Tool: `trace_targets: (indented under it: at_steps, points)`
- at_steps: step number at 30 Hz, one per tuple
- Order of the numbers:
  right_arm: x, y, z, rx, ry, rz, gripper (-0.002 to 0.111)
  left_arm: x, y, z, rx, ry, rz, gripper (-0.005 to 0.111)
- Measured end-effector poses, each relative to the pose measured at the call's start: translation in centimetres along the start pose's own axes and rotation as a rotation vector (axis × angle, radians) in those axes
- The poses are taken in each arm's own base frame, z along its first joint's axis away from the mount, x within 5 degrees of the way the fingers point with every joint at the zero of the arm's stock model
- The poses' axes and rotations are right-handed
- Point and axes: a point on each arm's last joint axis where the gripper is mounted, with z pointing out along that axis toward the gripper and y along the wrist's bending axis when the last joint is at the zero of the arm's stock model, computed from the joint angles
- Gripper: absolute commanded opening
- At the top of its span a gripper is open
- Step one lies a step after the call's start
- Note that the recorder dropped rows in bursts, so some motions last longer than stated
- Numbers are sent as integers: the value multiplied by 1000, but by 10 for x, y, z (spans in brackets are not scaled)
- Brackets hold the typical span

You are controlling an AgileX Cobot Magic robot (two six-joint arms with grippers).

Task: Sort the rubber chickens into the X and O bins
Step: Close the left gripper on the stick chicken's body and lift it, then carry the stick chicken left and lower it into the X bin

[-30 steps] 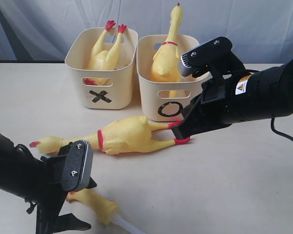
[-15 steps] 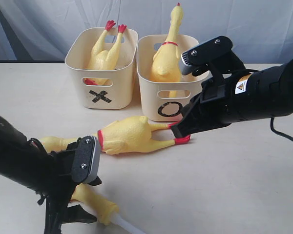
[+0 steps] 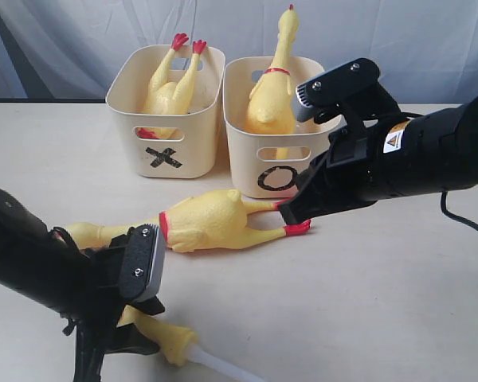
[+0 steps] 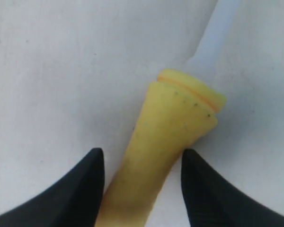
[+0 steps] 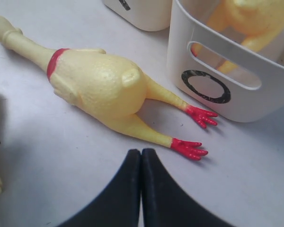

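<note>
Exterior view, far left and well in front of the O bin [image 3: 247, 171]: the left claw [image 3: 111, 352] is down at the table [image 3: 382, 302] over the head-and-neck piece [image 3: 166, 336], whose white tube [image 3: 223, 366] trails off its cut end. Left wrist view shows this claw spread, one finger on each side of the yellow neck; one finger sits right against the rubber, while a thin gap shows at the other, and the piece lies flat on the table. A whole chicken [image 3: 203, 221] lies lengthwise before the O bin, neck pointing away to the left and its red feet just in front of the bin's marked wall; its head is hidden behind the left arm. Touching the O bin's left side stands the X bin [image 3: 193, 153], holding a chicken body [image 3: 169, 91] feet up. Inside the O bin another chicken [image 3: 269, 95] stands upright, its head well above the rim. Right of the O bin's front, the right claw [image 3: 291, 215] has its fingers pressed together on nothing, its tip near the lying chicken's feet but not touching them.
</note>
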Motion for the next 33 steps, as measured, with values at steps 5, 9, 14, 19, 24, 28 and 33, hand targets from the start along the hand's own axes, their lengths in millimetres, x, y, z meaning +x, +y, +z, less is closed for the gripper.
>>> trace_targets:
  at_steps: [5,9,14,19,24,28,33]
  points:
    - [0,0,0,0,0,0,-1,0,0,0,0,0,0,19]
    - [0,0,0,0,0,0,-1,0,0,0,-2,1,0,0]
    - [0,0,0,0,0,0,-1,0,-1,0,6,-3,0,0]
    - [0,1,0,-10,-3,33,-1,-4,-2,-5,7,-23,-172,0]
    - [-4,2,-11,-12,-42,57,-1,-14,-3,-23,-42,-57,-379,0]
    - [-11,0,-30,-1,-124,126,-1,-16,-4,-41,-128,-44,-532,0]
    - [-16,1,-56,5,-204,131,-1,-39,9,-82,-311,-168,-696,0]
